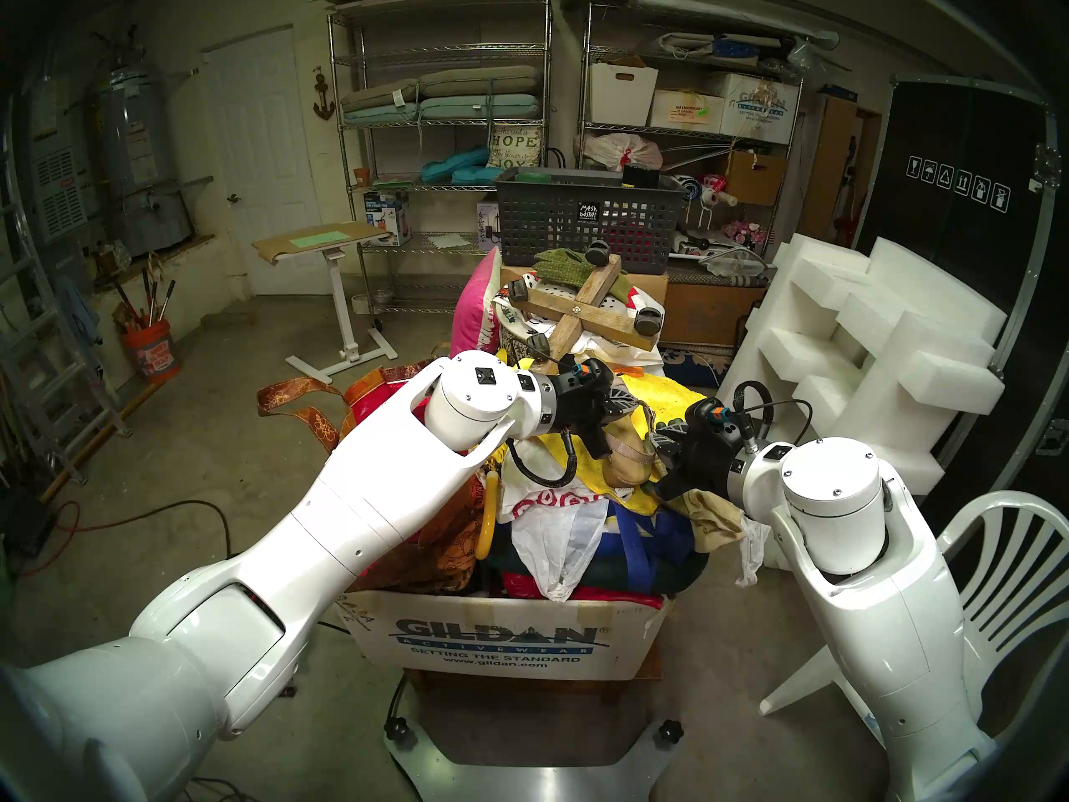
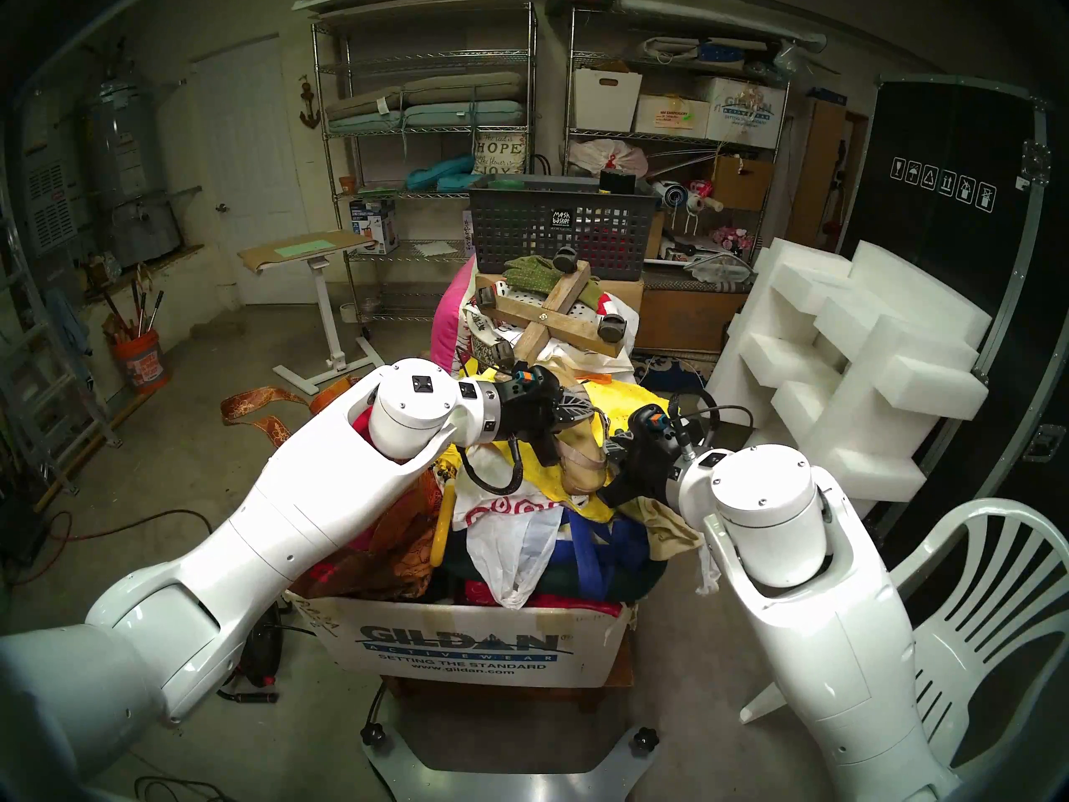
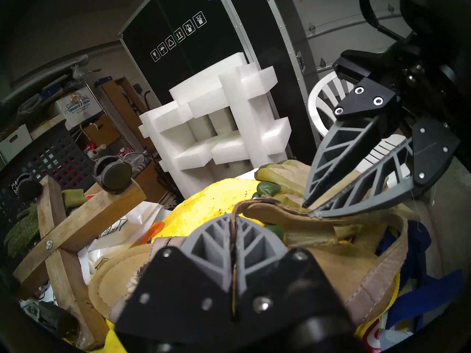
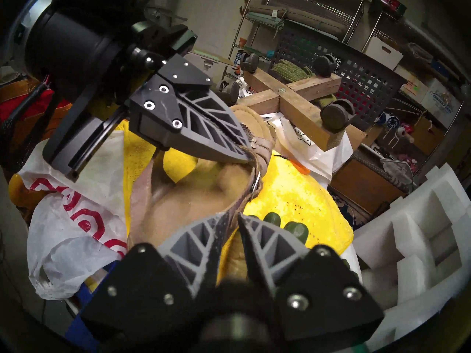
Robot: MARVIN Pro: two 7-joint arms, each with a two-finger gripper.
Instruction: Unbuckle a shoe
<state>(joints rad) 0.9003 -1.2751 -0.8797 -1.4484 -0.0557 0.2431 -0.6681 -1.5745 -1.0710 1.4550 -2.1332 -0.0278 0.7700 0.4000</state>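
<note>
Closest to the lens, my left claw (image 3: 235, 218) is clenched on the thin ankle strap (image 3: 270, 209), whose dark edge is pinched upright between the two ribbed grey fingers. My right claw (image 4: 235, 216) has its fingers drawn in around the same strap further along. A sliver of gap shows beside the leather, so I cannot tell whether it is biting or only straddling. The shoe (image 4: 183, 199) lies between my two claws on a yellow cloth (image 4: 293, 192), atop the heap of bags and fabric that fills the cardboard box (image 1: 497, 639) in the near middle of the scene. Nothing pins the shoe down, and that is my main worry. If I pull the strap end, I judge the whole sandal may ride along or slide off the soft pile instead of the strap feeding back through the buckle (image 4: 257, 183). My left grip sits close to the buckle, and it could hold the strap taut and jam the prong. The right fingers could also slip off such narrow leather, or catch the green-tipped glove (image 4: 295, 229) just to their right. The sandal is tan-beige and suede-like, with a broad pale band along its side. Its small metal buckle is fastened, and its toe ornament is mostly hidden behind my left fingers.
</note>
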